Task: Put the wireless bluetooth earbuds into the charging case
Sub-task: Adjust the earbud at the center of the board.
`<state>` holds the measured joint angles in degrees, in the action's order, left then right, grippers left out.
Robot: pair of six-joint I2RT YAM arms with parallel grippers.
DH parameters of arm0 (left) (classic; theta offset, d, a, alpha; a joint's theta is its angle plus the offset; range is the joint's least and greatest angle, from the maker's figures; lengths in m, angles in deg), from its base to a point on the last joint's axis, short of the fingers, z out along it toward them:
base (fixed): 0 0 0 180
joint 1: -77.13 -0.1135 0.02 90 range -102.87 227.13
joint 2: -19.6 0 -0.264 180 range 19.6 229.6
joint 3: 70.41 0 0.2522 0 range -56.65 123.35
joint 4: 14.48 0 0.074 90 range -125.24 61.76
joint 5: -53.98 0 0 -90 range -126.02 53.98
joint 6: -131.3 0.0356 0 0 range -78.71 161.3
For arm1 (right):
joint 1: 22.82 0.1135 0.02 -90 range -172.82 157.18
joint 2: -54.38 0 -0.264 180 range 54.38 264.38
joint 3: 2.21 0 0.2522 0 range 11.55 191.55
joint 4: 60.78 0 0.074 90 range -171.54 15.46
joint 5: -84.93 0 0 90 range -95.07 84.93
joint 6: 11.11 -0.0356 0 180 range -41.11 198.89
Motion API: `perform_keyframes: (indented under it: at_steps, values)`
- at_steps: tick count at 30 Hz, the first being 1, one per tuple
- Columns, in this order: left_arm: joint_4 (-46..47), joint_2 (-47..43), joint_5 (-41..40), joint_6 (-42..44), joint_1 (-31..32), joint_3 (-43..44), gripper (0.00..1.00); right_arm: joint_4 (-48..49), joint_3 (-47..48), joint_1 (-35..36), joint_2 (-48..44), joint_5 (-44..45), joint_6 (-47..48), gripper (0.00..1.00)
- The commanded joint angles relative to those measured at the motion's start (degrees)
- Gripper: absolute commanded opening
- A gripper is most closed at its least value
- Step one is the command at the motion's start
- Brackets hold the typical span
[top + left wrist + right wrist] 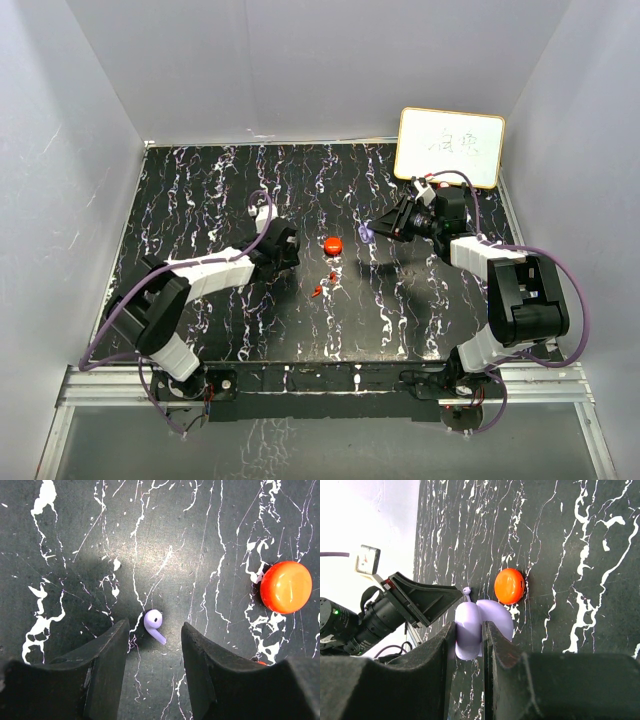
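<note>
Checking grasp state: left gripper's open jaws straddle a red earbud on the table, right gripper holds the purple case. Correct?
No: the earbud between the open jaws of the left gripper is lavender, not red, per the left wrist view. The right gripper does hold the purple case.

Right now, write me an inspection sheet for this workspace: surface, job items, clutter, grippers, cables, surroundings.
Surface: black tabletop with white veining.
Job's things: lavender earbud lies on the table; red earbuds lie loose near the middle; round red case sits on the table beyond them; purple case is open and held.
Clutter: nothing seen.
Grippers: left gripper is open, with a finger on each side of the lavender earbud, neither touching it; right gripper is shut on the purple case.
Cables: purple cables loop along both arms.
Surroundings: white walls on three sides; a whiteboard with writing stands at the far right.
</note>
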<state>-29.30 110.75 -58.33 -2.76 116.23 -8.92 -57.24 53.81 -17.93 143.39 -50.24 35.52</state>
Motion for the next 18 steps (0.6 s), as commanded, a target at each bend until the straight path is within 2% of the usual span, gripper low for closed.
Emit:
perform_keyframes:
  at_steps: [1, 18]
  values:
    - [1.31, 0.78, -1.65, -1.21, -0.24, -0.79, 0.44, 2.32, 0.10, 0.18, -0.62, -0.27, 0.98, 0.00]
    - [2.97, 4.14, -0.17, -1.57, 0.15, -0.60, 0.45, 2.46, 0.01, 0.21, -0.64, -0.18, 1.06, 0.00]
